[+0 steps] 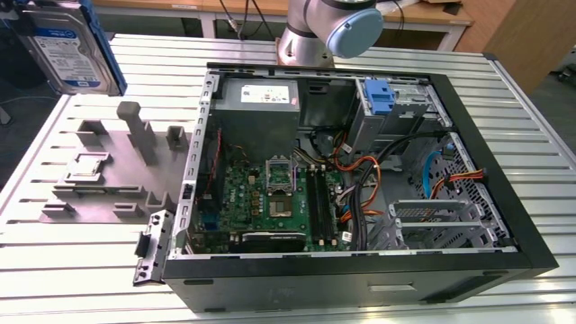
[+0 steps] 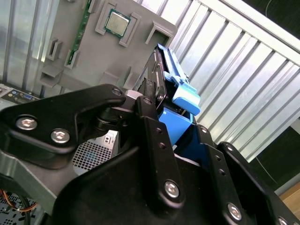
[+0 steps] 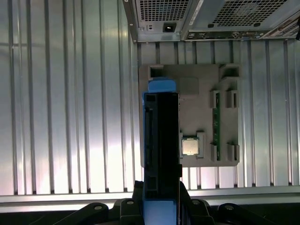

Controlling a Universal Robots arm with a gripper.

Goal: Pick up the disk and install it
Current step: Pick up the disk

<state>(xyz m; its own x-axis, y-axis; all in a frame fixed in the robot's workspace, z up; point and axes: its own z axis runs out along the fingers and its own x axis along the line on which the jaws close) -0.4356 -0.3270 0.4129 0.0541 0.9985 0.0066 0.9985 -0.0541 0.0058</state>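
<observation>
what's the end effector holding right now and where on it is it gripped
The disk. The end effector clamps one end of it, a finger on each side at the blue bracket; the rest sticks out free.

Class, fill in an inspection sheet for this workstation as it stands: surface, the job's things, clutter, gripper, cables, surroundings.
Surface: slatted metal table carrying an open computer case and a grey fixture tray.
Job's things: the disk is held clear of the table, edge-on over the tray's side in the first wrist view; not yet in the case.
Clutter: a processor chip sits in a pocket of the tray.
Gripper: the gripper is shut on the disk, near its blue bracket.
Cables: orange, black and blue cables lie loose inside the case.
Surroundings: wooden furniture behind the table.
</observation>
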